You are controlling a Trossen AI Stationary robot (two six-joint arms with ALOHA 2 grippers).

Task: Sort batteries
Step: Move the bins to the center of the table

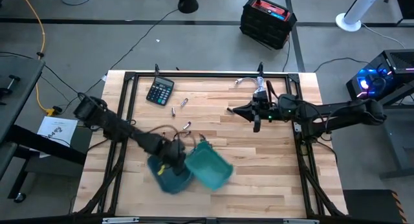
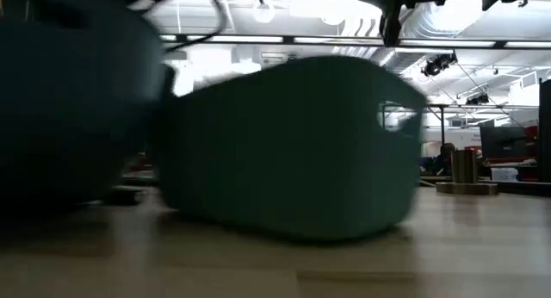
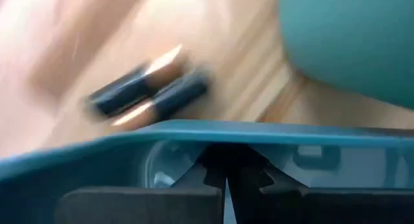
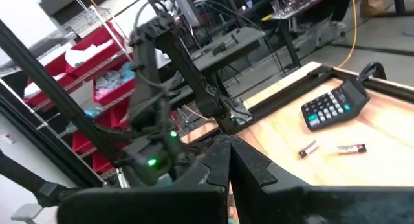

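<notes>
Light wooden table (image 1: pixel 259 159), grey floor; batteries (image 1: pixel 180 107) thin, silvery and dark; left gripper (image 1: pixel 173 160) clenched, right gripper (image 1: pixel 240 111) clenched.

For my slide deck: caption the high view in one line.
Left gripper at the darker teal bin beside a lighter bin; right gripper hovers mid-table; batteries, calculator beyond.

The table (image 1: pixel 259 159) is pale planked wood with a smooth finish. Both teal bins (image 1: pixel 208 166) look like matt plastic. The batteries (image 3: pixel 149 91), blurred, seem glossy black with coppery metal ends.
</notes>
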